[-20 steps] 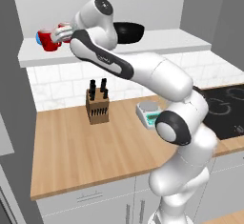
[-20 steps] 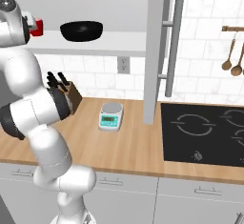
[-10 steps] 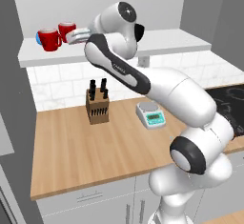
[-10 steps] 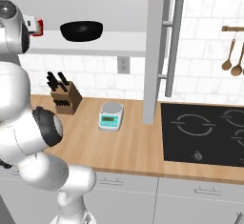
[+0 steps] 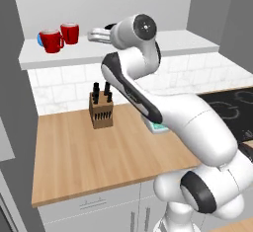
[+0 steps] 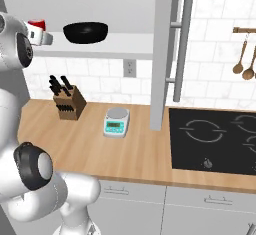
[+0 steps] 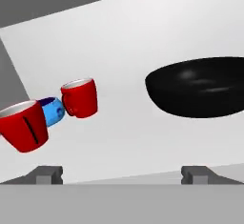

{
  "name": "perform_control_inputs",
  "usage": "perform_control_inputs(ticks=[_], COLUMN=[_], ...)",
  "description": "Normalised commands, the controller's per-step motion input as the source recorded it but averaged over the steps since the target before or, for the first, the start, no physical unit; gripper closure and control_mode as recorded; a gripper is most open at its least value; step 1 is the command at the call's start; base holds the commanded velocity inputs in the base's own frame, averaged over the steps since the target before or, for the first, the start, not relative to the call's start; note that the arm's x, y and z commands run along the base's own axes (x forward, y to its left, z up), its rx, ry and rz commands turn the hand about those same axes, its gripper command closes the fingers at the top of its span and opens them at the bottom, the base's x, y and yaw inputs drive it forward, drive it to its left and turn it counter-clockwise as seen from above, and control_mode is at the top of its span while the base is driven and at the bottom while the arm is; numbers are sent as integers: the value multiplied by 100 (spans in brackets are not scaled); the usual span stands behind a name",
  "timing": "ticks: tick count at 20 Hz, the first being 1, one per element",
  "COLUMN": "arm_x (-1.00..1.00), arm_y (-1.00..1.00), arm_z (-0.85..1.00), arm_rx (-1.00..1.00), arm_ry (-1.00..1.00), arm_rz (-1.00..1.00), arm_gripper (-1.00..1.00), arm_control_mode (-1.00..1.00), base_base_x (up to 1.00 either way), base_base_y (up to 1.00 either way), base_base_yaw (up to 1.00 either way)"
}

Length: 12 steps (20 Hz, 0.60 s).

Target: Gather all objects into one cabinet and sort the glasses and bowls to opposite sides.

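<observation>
Two red cups [image 7: 81, 97] [image 7: 23, 125] stand at the left end of the open cabinet's pale shelf [image 5: 99, 54], with the small blue bowl [image 7: 51, 111] tucked between and behind them. In the left base view the cups [image 5: 69, 32] [image 5: 49, 41] hide most of the blue bowl [image 5: 38, 38]. The wide black bowl [image 6: 86, 31] rests further right on the same shelf. My gripper [image 7: 122, 175] is open and holds nothing. It hovers over the shelf [image 5: 96, 34], between the cups and the black bowl [image 7: 200, 87], clear of both.
Below the shelf, a wooden knife block [image 5: 101, 110] and a white scale [image 6: 116, 121] stand on the wooden counter [image 5: 74, 162]. A black hob [image 6: 215, 139] lies at the right, beside a tall grey panel with a bar handle [image 6: 180, 49].
My gripper has let go of a red cup and pulled back to the right, away from both cups. The arm's elbow has swung toward the front.
</observation>
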Motion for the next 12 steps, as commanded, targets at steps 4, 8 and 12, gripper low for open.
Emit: perform_control_inputs(ticks=[4, 8, 12], arm_x=[-61, -54, -29], arm_y=[-67, -86, -86], arm_z=[33, 25, 21], arm_rx=[28, 34, 32], arm_ry=[4, 1, 5], arm_rz=[-40, -26, -14], arm_gripper=[-100, -100, -100], arm_control_mode=[-100, -100, -100], base_base_x=[0, 0, 0], base_base_y=[0, 0, 0], base_base_yaw=[0, 0, 0])
